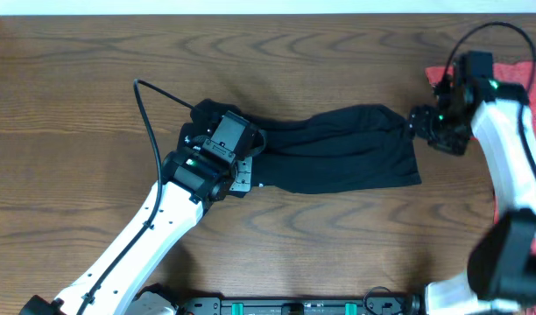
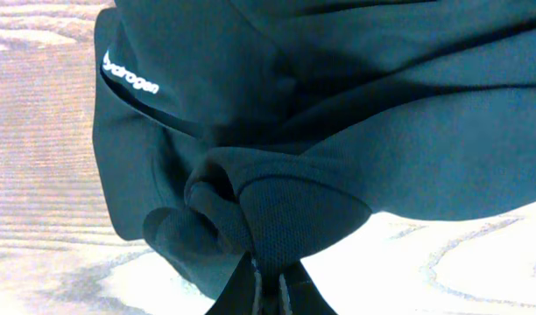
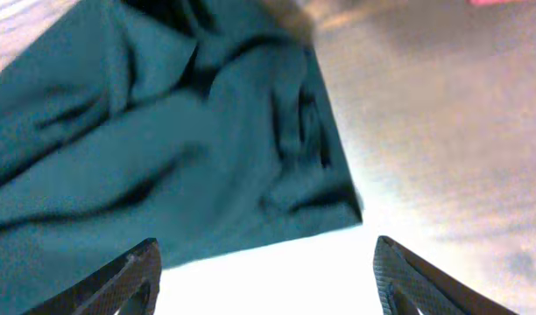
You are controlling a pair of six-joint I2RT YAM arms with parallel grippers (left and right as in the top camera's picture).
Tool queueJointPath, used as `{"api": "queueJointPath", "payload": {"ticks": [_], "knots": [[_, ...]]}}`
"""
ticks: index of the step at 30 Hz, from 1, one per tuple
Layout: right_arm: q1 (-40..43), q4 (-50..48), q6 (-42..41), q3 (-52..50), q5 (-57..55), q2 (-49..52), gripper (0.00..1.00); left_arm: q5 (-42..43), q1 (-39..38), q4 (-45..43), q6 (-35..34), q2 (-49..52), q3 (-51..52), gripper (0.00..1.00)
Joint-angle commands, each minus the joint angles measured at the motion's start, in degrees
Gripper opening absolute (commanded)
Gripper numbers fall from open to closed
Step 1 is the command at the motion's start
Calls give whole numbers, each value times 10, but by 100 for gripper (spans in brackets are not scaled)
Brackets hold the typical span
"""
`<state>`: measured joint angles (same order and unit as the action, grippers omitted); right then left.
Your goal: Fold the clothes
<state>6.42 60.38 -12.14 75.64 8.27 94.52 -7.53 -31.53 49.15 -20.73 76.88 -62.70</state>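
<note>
The clothes point(image 1: 338, 149) look soft and floppy — left gripper point(image 2: 268, 290) pinches one end, right gripper point(image 3: 266, 249) stands wide, best grab that corner.

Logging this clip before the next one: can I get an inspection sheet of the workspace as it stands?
Surface: wooden table, bare grain, no spills seen.
Job's things: black garment stretched across the middle, bunched at its left end, not folded flat.
Clutter: red-orange T-shirt at the right edge, partly hidden by the right arm.
Grippers: left gripper shut on the garment's bunched end; right gripper open, garment corner ahead of it, unclamped.
Cables: black cable arcing from the left arm; second cable loop above the right wrist.
Surroundings: nothing seen.
</note>
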Motion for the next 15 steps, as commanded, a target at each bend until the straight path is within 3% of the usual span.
{"api": "queueJointPath", "payload": {"ticks": [1,9,15], "knots": [[3,-7,11,-72,19,-42,76,-10,3,0,8,3,-1,6],[-1,-98,-1,-218,90,-43,72,-9,3,0,10,3,-1,6],[-22,-135,-3,-237,102,-30,69,-9,3,2,10,3,-1,6]]}}
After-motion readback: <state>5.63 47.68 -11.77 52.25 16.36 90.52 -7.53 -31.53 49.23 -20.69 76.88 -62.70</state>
